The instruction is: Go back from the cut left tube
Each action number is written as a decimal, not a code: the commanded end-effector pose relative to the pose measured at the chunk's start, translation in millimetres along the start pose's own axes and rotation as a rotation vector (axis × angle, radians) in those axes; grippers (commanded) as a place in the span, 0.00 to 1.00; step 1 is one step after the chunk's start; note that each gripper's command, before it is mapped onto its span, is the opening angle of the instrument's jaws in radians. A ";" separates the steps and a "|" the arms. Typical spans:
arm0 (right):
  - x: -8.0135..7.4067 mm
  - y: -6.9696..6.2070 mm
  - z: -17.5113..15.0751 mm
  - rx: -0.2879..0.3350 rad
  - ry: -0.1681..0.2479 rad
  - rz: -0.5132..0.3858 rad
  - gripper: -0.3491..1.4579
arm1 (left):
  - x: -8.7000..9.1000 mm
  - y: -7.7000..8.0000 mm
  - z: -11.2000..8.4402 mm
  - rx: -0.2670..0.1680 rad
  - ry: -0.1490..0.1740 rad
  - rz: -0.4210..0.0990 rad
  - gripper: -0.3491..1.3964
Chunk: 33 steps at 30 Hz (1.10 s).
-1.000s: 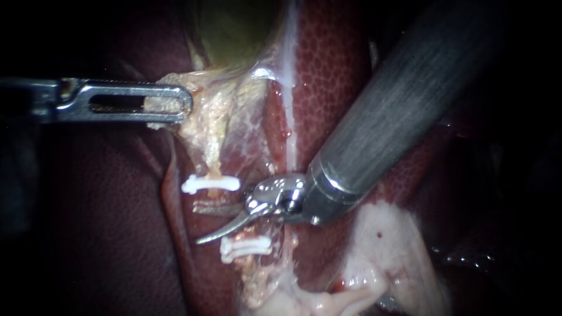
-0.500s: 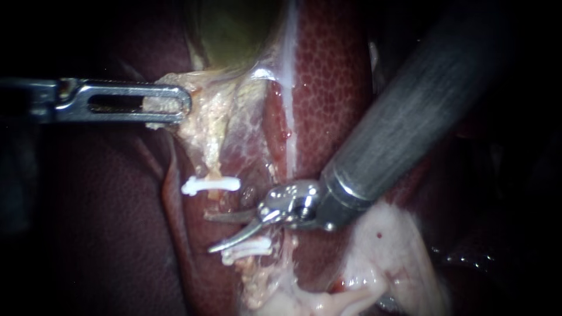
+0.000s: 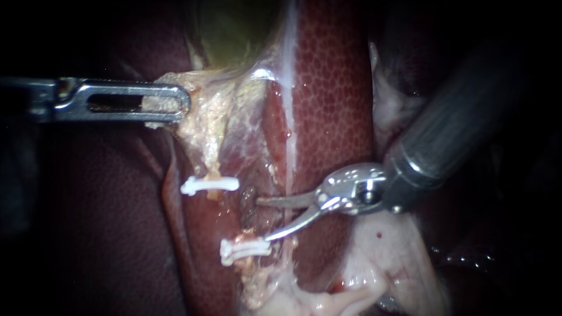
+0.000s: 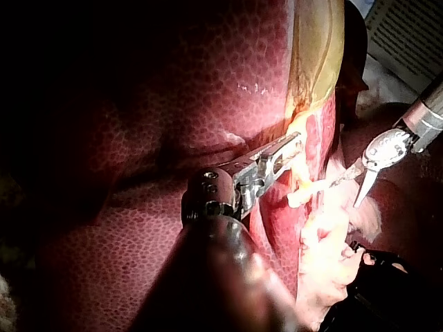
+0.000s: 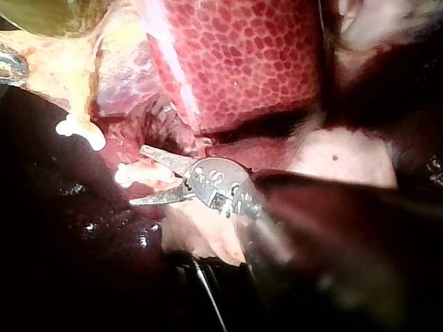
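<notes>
Right instrument (image 3: 263, 219), grey shaft from upper right, sits centre-right w/ thin curved metal jaws spread, nothing btwn them. Tips lie just right of the cut pale tube (image 3: 215, 175), mid-frame btwn upper white plastic clip (image 3: 209, 185) & lower white plastic clip (image 3: 244, 248). Left instrument (image 3: 184, 104), upper left: slotted jaws pinching pale yellowish tissue (image 3: 202, 126) below green gallbladder (image 3: 234, 29).
</notes>
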 end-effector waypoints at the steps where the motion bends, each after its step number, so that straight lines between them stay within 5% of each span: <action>1: 0.2 0.1 -0.8 -0.008 0.001 -0.004 0.99 | 0.0 0.1 0.1 0.000 0.000 0.000 0.00; 17: 5.7 -1.9 -10.9 -0.094 0.044 -0.097 0.99 | 0.2 0.4 0.3 -0.001 -0.001 0.001 0.00; 33: 6.0 -2.4 -11.5 -0.092 0.057 -0.113 0.99 | 2.2 2.2 3.2 -0.010 -0.004 0.015 0.00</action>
